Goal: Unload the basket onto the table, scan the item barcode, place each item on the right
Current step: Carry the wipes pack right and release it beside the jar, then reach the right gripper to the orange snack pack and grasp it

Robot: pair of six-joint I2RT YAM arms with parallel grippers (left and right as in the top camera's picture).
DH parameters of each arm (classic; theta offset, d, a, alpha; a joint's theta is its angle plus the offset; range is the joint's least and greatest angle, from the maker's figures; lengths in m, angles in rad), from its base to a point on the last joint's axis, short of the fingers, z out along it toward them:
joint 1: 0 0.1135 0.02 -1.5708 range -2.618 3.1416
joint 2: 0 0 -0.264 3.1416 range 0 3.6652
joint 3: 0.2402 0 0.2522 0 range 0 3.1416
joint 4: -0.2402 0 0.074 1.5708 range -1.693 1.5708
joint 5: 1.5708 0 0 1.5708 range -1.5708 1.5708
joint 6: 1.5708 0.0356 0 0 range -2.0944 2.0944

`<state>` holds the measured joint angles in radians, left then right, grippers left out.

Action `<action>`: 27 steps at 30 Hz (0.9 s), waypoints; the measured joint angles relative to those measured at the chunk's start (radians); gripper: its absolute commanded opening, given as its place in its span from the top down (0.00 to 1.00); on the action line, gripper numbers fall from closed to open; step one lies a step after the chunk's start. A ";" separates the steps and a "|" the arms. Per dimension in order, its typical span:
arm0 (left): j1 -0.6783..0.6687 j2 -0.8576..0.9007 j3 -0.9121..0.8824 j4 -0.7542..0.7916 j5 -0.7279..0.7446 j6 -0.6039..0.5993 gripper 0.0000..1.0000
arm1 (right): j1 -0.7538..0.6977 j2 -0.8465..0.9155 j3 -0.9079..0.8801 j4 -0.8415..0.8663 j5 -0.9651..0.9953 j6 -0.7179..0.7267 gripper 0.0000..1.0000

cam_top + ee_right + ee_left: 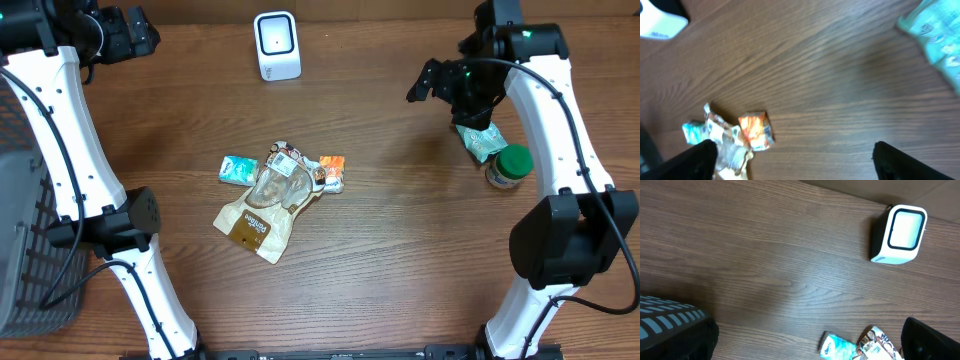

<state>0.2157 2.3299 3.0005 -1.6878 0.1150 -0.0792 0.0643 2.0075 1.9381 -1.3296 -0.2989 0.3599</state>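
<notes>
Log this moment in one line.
left pincer open, empty | right pincer open, empty, by teal packet | green-lidded jar beside teal packet | packet pile mid-table, ungripped | scanner at far side

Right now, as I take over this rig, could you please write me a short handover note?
The left gripper is open and empty, far left.
The right gripper is open and empty, near the pouch and jar at the right.
The scanner stands at the far edge, middle.
The pile of packets lies at table centre, no gripper on it.
Done: cannot tell whether pouch and jar are scanned.
Left: pick from the pile, show its barcode to the scanner.
</notes>
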 measured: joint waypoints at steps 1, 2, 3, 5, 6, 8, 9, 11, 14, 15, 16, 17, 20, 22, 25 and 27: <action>0.000 0.000 0.000 0.000 0.000 0.000 0.01 | 0.003 0.000 -0.009 0.000 -0.005 -0.004 0.14; 0.000 0.000 0.000 0.000 0.000 0.000 0.00 | 0.009 0.000 -0.023 0.002 -0.011 -0.007 0.15; 0.000 0.000 0.000 0.000 0.000 0.000 0.00 | 0.019 0.000 -0.046 0.005 -0.016 -0.004 0.18; 0.000 0.000 0.000 0.000 0.000 0.000 0.00 | 0.049 0.000 -0.091 0.027 -0.020 -0.006 0.23; 0.000 0.000 0.000 0.001 0.000 0.000 0.00 | 0.062 0.000 -0.110 0.039 -0.022 -0.008 0.27; 0.000 0.000 0.000 0.000 0.000 0.000 0.01 | 0.113 0.000 -0.166 0.071 -0.028 -0.010 0.36; 0.000 0.000 0.000 0.000 0.000 0.000 0.01 | 0.138 0.000 -0.192 0.083 -0.032 -0.008 0.39; 0.000 0.000 0.000 0.000 0.000 0.000 0.01 | 0.182 0.000 -0.233 0.126 -0.036 0.009 0.49; 0.000 0.000 0.000 0.000 0.000 0.000 0.00 | 0.246 0.000 -0.306 0.194 -0.038 0.042 0.63; 0.000 0.000 0.000 0.000 0.000 0.000 0.00 | 0.271 0.000 -0.334 0.224 -0.038 0.063 0.67; 0.000 0.000 0.000 0.001 0.000 0.000 0.00 | 0.292 0.000 -0.358 0.253 -0.039 0.086 0.69; 0.000 0.000 0.000 0.001 0.000 0.000 0.00 | 0.313 0.000 -0.388 0.299 -0.041 0.117 0.71; 0.000 0.000 0.000 0.000 0.000 0.000 0.00 | 0.352 0.000 -0.447 0.381 -0.041 0.180 0.73; 0.000 0.000 0.000 0.000 0.000 0.000 0.00 | 0.372 0.000 -0.468 0.416 -0.041 0.209 0.74; 0.000 0.000 0.000 0.000 0.000 0.000 0.00 | 0.396 0.000 -0.484 0.473 -0.042 0.241 0.74; 0.000 0.000 0.000 0.000 0.000 0.000 0.00 | 0.404 0.000 -0.504 0.523 -0.041 0.266 0.74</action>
<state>0.2157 2.3299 3.0005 -1.6875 0.1146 -0.0792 0.4679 2.0075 1.4338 -0.8062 -0.3397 0.6262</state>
